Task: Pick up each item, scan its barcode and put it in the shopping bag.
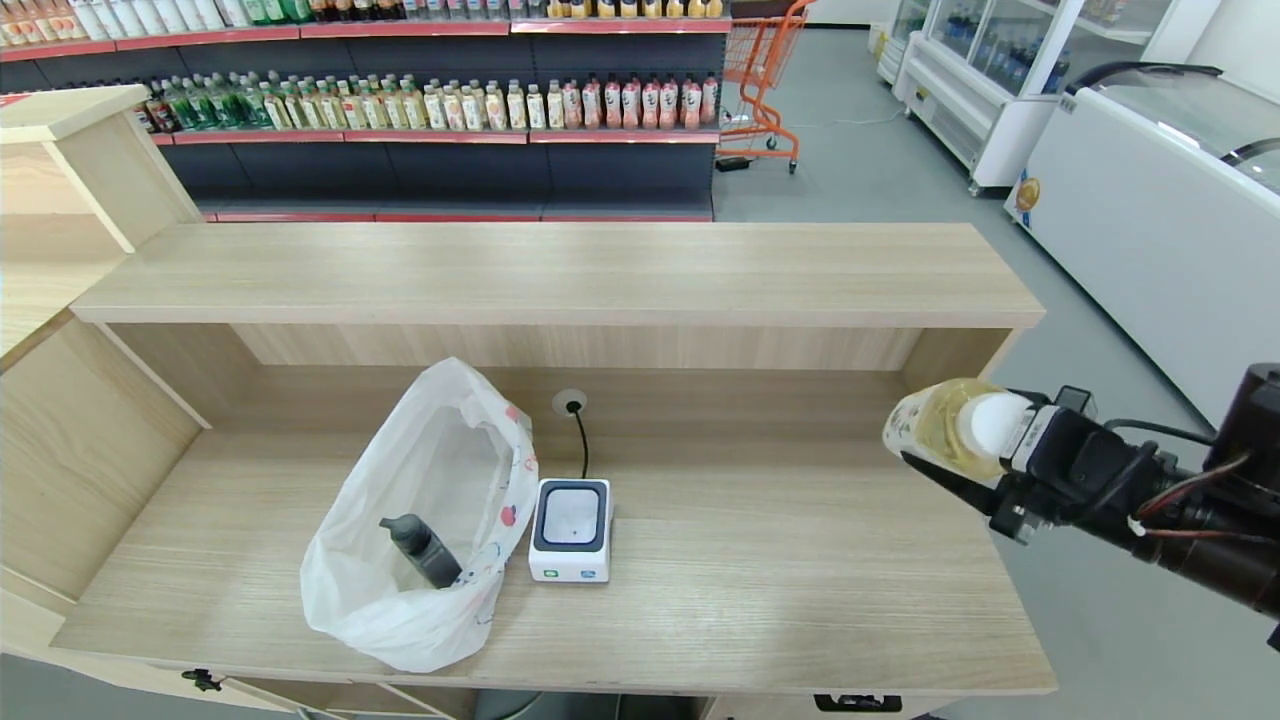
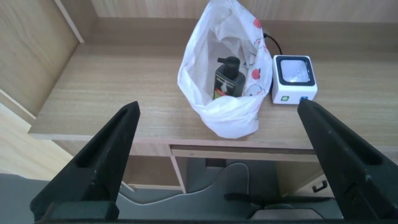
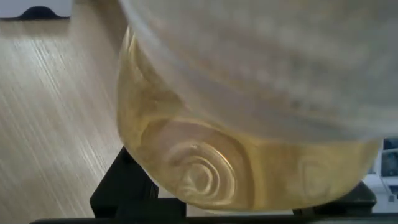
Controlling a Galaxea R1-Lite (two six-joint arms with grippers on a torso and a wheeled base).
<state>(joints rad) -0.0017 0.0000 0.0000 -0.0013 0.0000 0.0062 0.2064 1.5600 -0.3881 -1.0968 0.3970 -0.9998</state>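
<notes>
A white shopping bag [image 1: 430, 520] stands open on the wooden counter [image 1: 780, 560], with a black pump bottle [image 1: 422, 550] inside it. Right beside the bag sits the white barcode scanner [image 1: 570, 530], window facing up. My right gripper [image 1: 955, 438] hovers off the counter's right end, shut on a bottle of yellow drink [image 1: 935, 425] with a white cap, held on its side. The same bottle [image 3: 249, 137] is pressed between the dark fingers [image 3: 121, 186]. My left gripper [image 2: 217, 109] hangs open in front of the counter, facing the bag [image 2: 221, 74], the pump bottle [image 2: 227, 78] and the scanner [image 2: 293, 78].
A raised wooden ledge [image 1: 560, 270] runs along the back of the counter, and a wooden side wall [image 1: 80, 440] closes its left. The scanner's cable [image 1: 582, 440] runs to a hole in the back. Shelves of drinks [image 1: 430, 105] and freezers [image 1: 1150, 190] stand beyond.
</notes>
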